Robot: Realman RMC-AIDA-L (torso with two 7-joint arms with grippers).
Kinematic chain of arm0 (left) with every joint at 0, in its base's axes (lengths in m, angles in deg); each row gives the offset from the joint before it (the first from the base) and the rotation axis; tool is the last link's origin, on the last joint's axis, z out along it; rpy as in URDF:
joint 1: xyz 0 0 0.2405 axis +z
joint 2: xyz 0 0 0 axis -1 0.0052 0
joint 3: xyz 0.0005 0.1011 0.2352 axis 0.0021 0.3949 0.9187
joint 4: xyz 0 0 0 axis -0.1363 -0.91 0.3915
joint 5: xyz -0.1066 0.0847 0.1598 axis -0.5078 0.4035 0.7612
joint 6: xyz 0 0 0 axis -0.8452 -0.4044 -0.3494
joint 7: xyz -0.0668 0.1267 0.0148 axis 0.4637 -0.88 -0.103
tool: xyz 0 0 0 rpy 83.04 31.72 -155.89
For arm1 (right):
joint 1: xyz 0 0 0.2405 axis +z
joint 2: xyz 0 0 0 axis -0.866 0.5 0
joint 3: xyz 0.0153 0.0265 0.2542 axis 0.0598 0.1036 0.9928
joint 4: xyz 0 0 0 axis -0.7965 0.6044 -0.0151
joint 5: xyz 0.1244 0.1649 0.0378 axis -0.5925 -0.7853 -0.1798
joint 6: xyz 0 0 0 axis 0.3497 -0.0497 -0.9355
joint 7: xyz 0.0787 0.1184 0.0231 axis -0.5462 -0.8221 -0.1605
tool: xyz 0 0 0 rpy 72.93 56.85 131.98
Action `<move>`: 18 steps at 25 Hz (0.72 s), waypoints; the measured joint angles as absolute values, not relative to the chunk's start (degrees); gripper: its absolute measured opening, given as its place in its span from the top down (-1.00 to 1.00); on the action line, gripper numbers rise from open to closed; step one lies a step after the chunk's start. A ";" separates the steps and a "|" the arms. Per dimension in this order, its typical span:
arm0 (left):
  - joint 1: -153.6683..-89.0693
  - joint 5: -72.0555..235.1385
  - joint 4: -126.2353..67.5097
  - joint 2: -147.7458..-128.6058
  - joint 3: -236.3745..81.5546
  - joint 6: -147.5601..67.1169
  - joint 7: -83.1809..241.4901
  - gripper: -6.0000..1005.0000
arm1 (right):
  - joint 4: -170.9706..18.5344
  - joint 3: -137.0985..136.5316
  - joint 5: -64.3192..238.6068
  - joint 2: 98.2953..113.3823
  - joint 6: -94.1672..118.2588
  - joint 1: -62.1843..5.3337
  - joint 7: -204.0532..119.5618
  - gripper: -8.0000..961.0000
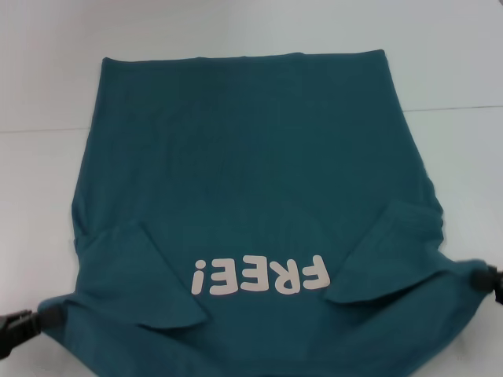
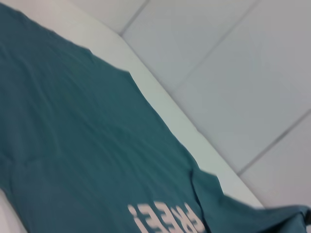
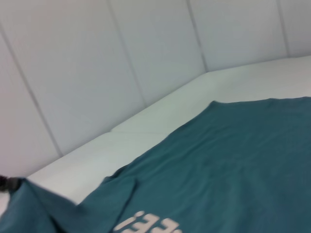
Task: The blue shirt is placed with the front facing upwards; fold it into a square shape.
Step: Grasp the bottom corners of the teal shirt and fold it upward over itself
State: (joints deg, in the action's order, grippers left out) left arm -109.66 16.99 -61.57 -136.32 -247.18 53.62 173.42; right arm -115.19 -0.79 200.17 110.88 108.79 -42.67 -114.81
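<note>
The blue shirt [image 1: 251,165] lies face up on the white table [image 1: 47,94], its white "FREE!" lettering [image 1: 259,276] near me and reading upside down. Both short sleeves [image 1: 137,267] are folded inward over the chest. Its hem runs along the far side. My left gripper [image 1: 35,320] is shut on the near left shoulder corner, which is drawn to a point. My right gripper [image 1: 481,276] is shut on the near right corner, also pulled taut. The left wrist view shows the shirt [image 2: 82,145] and its lettering [image 2: 165,218]. The right wrist view shows the shirt [image 3: 233,160] and the left gripper [image 3: 7,183] far off.
Bare white tabletop surrounds the shirt on the left, right and far sides. A seam [image 1: 456,108] crosses the table behind the shirt. White panelled walls [image 3: 97,73] stand beyond the table's edge [image 2: 184,126].
</note>
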 joint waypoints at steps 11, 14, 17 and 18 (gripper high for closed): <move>-112.43 13.00 -59.36 -137.05 -247.24 43.63 175.36 0.92 | -111.81 1.43 197.99 110.48 99.86 -39.69 -116.56 0.89; -113.66 12.00 -59.34 -137.51 -247.24 41.53 175.38 0.92 | -111.46 1.42 196.82 110.40 98.28 -39.08 -116.74 0.89; -114.93 11.45 -59.33 -138.16 -247.24 38.90 175.14 0.92 | -111.32 1.41 195.83 110.54 96.72 -38.34 -117.12 0.89; -115.43 11.40 -59.33 -138.34 -247.24 38.04 175.01 0.92 | -110.93 1.33 195.26 110.61 95.79 -38.02 -117.24 0.89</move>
State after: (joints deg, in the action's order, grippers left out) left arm -115.43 11.40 -59.33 -138.34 -247.24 38.04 175.01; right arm -110.93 1.33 195.26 110.61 95.79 -38.02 -117.24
